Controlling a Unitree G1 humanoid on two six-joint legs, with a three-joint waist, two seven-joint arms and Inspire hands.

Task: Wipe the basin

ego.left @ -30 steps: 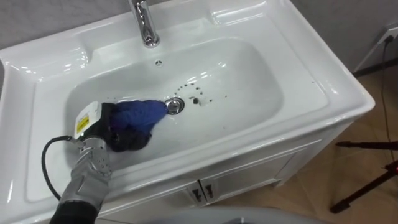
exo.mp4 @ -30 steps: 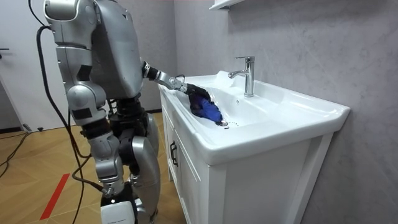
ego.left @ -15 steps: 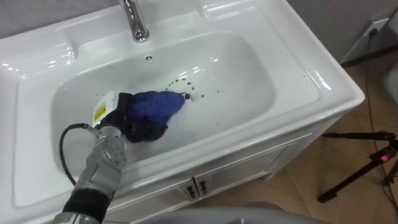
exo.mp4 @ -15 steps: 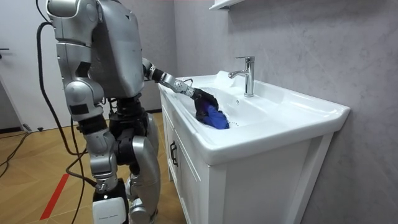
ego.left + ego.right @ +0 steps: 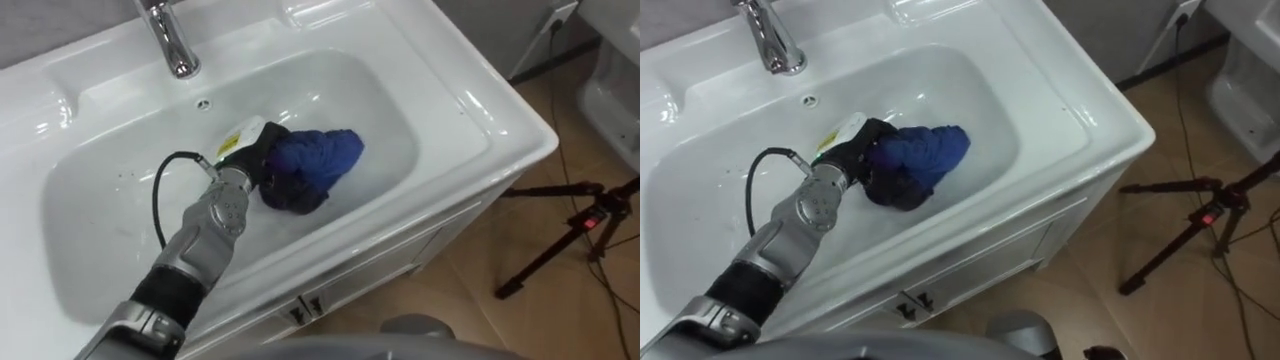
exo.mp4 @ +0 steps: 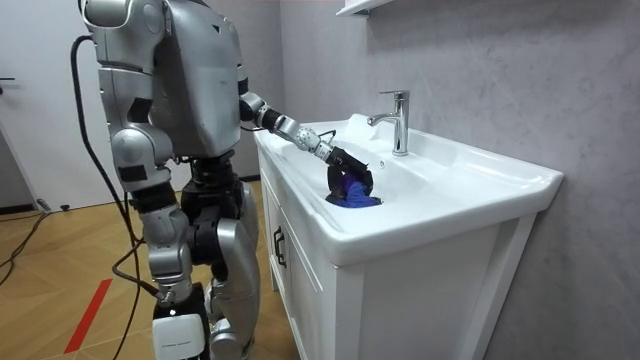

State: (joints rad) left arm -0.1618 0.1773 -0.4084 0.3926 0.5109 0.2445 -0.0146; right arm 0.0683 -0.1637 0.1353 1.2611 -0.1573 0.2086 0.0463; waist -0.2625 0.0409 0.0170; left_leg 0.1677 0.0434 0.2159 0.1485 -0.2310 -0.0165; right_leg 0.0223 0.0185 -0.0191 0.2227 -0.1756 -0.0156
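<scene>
The robot stands at the cabinet front, on the tap's (image 5: 170, 40) room-view left, arm reaching in. The left hand (image 5: 252, 158) is down in the basin (image 5: 440, 140), below-right of the tap, at the dark end of the blue cloth (image 5: 318, 162). Gripping or only pressing? Gripping. The bunched cloth lies on the basin floor, below-right of the tap. Far right of the tap, a tripod (image 5: 570, 225) stands on the wooden floor.

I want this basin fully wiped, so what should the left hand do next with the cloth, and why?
Probably slide the blue cloth toward the right wall of the basin: the left hand grips it mid-bowl, with bare porcelain beyond.
</scene>
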